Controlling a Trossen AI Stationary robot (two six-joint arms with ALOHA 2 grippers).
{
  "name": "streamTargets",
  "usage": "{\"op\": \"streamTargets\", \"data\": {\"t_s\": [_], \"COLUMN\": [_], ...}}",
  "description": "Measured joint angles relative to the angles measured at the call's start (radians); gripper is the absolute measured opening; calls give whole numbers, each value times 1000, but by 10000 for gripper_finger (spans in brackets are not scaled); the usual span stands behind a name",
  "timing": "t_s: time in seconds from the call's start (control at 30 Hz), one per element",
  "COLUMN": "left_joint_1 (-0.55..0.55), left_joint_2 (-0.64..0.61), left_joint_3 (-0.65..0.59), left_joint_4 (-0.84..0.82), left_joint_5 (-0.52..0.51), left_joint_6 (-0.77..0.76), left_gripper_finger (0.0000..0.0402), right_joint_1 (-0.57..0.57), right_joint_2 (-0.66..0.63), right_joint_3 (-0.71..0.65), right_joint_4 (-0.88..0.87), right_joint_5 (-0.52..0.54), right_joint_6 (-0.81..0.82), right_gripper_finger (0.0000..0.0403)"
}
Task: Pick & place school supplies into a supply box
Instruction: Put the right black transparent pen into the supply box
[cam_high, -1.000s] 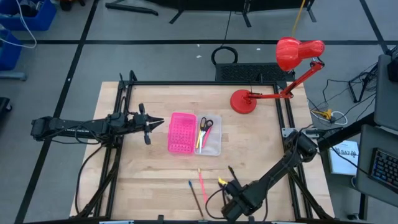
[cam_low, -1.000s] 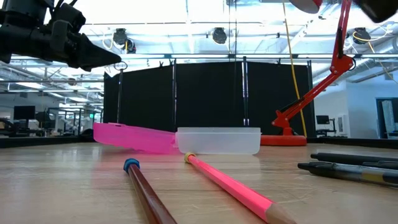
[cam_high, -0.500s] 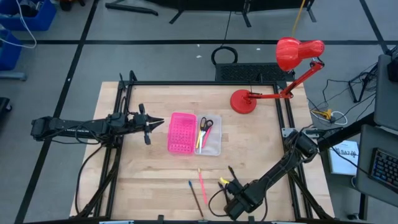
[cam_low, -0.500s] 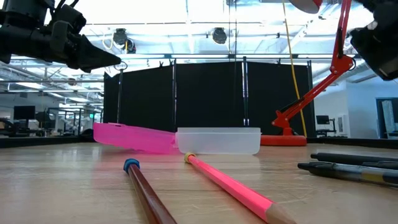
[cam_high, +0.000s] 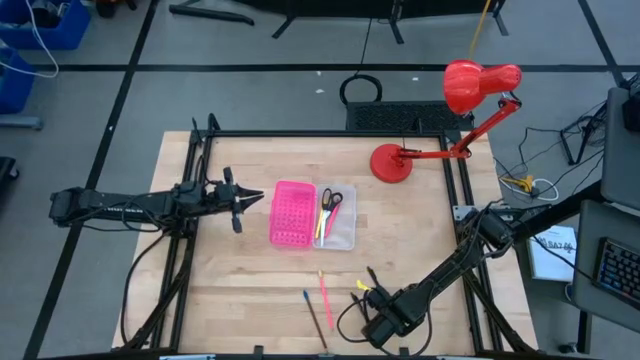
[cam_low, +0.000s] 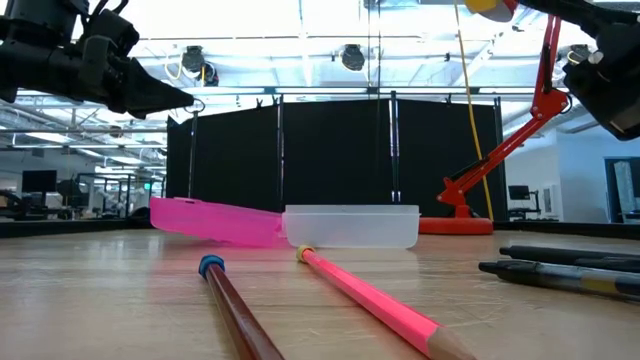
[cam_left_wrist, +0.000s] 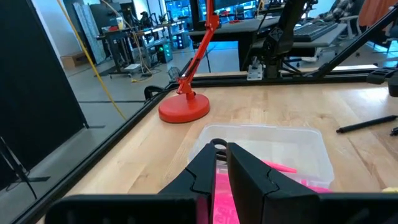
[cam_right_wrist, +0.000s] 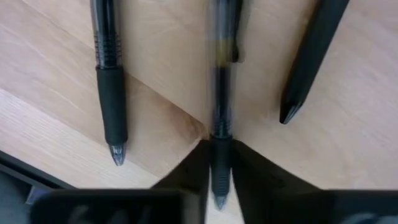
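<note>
partly done: scissors (cam_high: 332, 198) and some pens already in the box (cam_high: 345, 236). right gripper (cam_right_wrist: 214, 163) pinching a yellow pen (cam_right_wrist: 220, 81) (still at the table's near edge). left gripper (cam_left_wrist: 219, 167) pressed together, idle beside the pink half. pencils (cam_high: 323, 296) left on the table

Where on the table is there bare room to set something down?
Bare wood lies between the lamp base and the clear box, and in the near-left corner below the pink half. It is crowded around the right hand, among pens and pencils.
</note>
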Motion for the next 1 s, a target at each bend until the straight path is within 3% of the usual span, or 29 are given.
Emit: {"op": "streamTargets", "data": {"t_s": [0.07, 0.37, 0.7, 1.0], "left_joint_1": [0, 0, 0, 0], "left_joint_2": [0, 0, 0, 0], "left_joint_3": [0, 0, 0, 0], "left_joint_4": [-3, -52, -50, -46], "left_joint_5": [0, 0, 0, 0], "left_joint_6": [0, -2, -36, -58], "left_gripper_finger": [49, 49, 49, 49], "right_joint_1": [0, -18, -27, -271], "right_joint_2": [1, -75, -252, -424], "right_joint_3": [0, -2, 16, -13], "right_joint_4": [-1, 23, 4, 60], "right_joint_5": [-1, 9, 302, 645], "right_joint_6": [-4, -48, -85, -261], "right_gripper_finger": [25, 27, 24, 24]}}
